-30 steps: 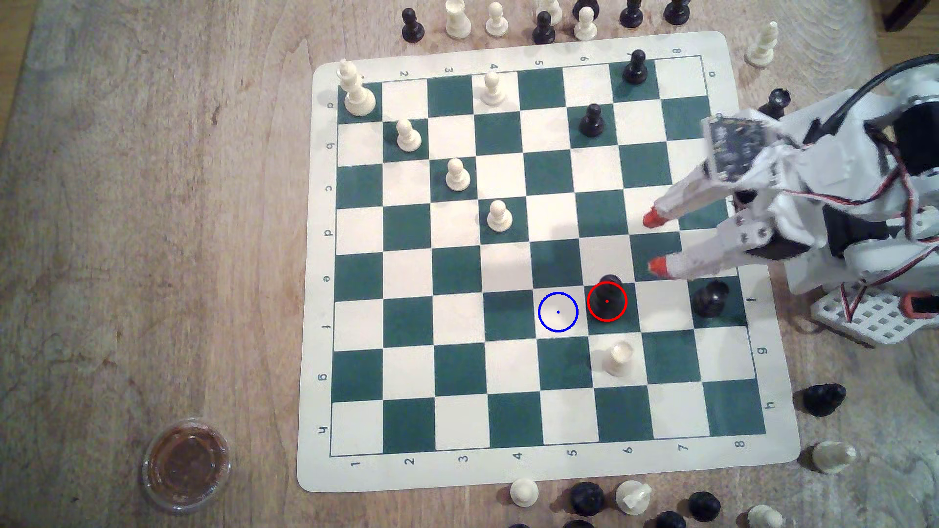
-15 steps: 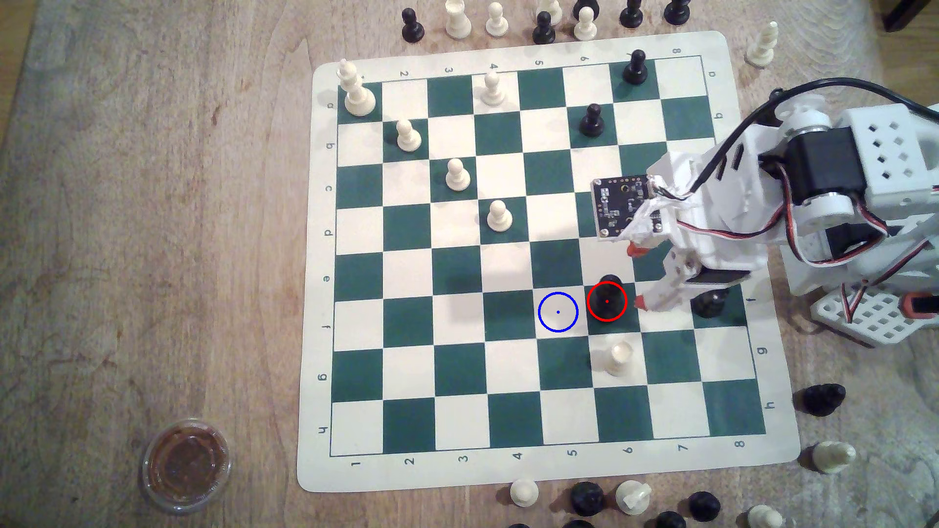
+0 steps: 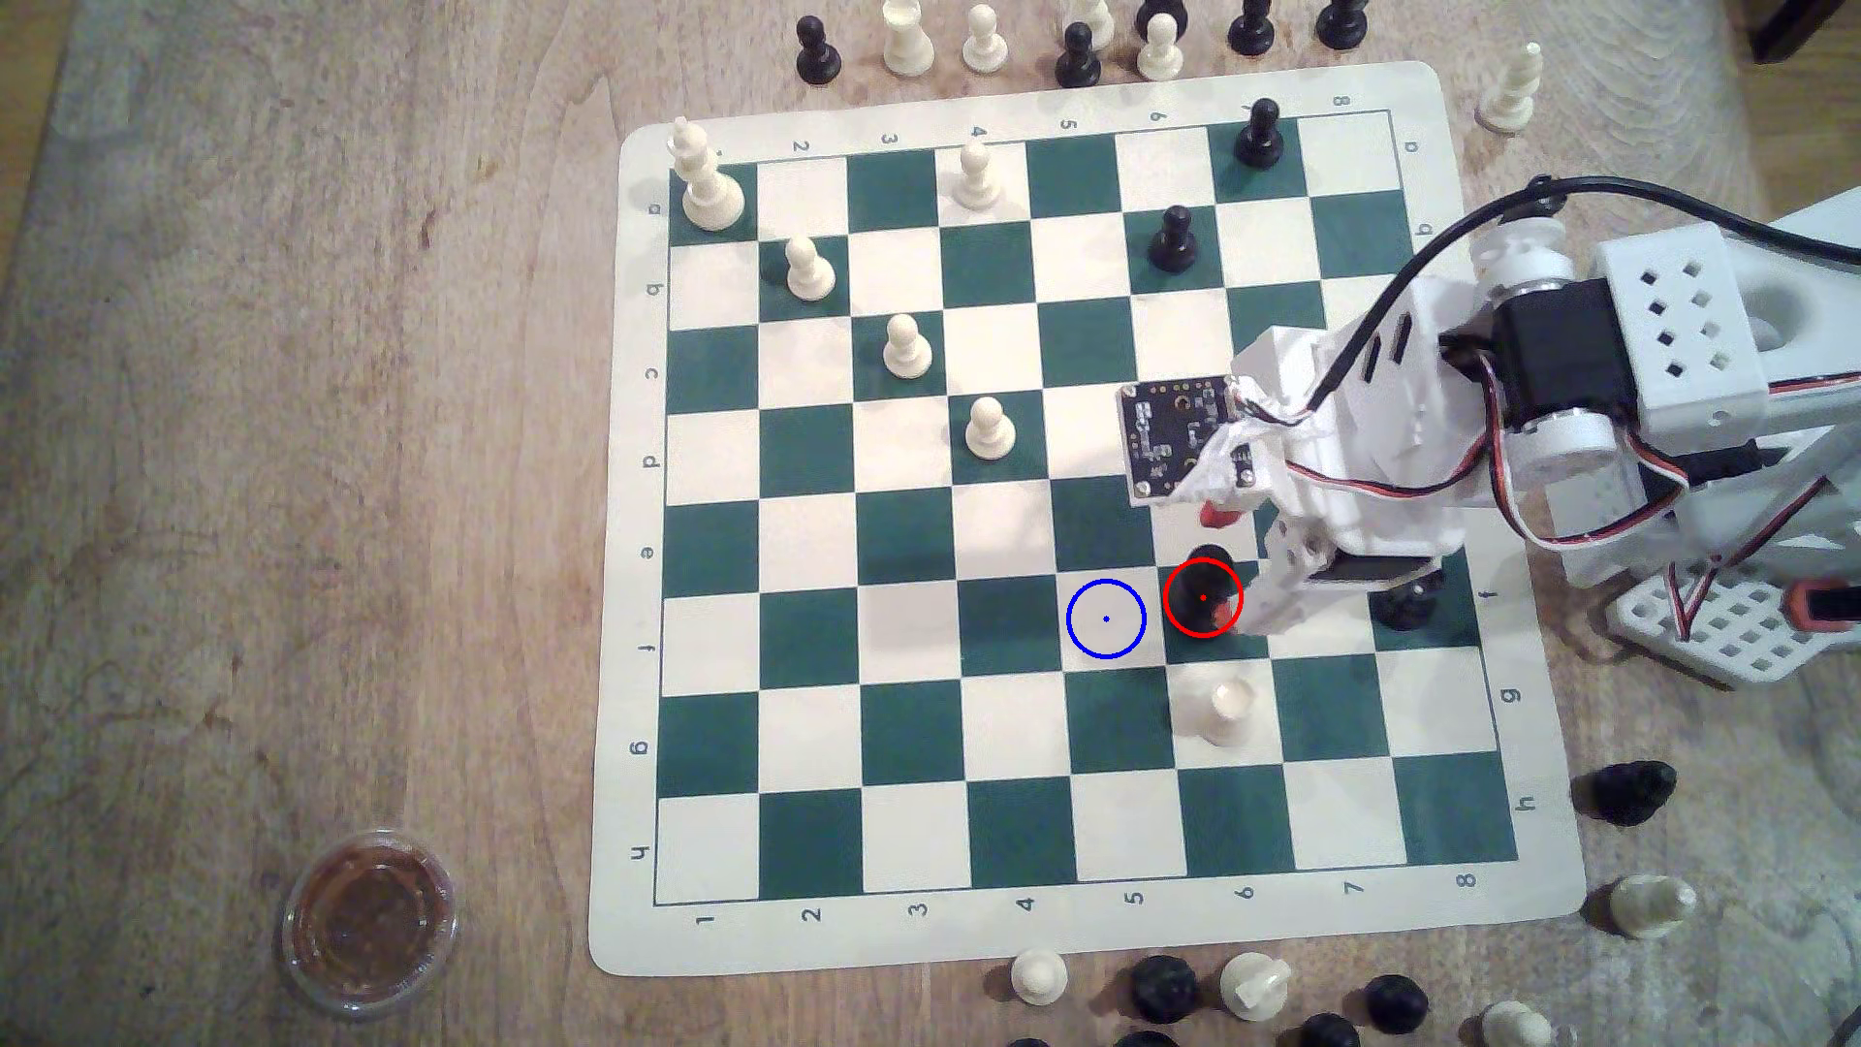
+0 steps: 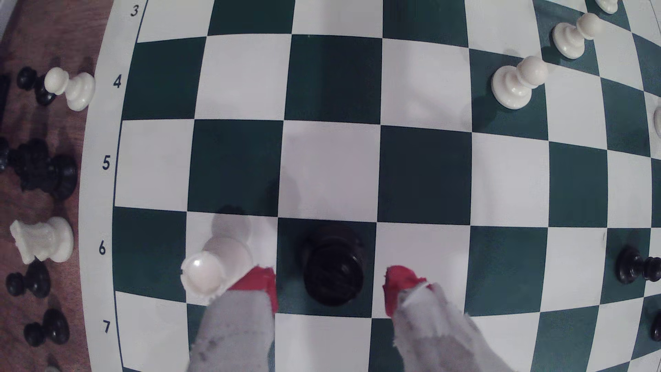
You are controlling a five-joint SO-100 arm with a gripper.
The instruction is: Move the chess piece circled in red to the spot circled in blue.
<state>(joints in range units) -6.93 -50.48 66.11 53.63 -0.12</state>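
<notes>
Over the green square ringed in red, the gripper (image 4: 331,282) stands with its jaws spread wide, one red-tipped finger (image 4: 259,284) on each side of the black chess piece (image 4: 334,266) and neither visibly touching it in the wrist view. That piece is glossy black with a plain rounded top and a broad round base that nearly fills its square; it stands upright. In the exterior view the piece (image 3: 1200,582) sits inside the red ring, and one red fingertip (image 3: 1222,609) overlaps its lower edge, so part of the base is covered there. The blue-ringed cream square (image 3: 1106,618) lies just beside it toward the exterior view's left, bare. A white piece (image 4: 214,263) stands on the next square, close against one finger; whether they touch is hard to tell. The arm (image 3: 1410,443) hides part of a bulkier black piece (image 3: 1405,604) near the board's (image 3: 705,644) edge.
</notes>
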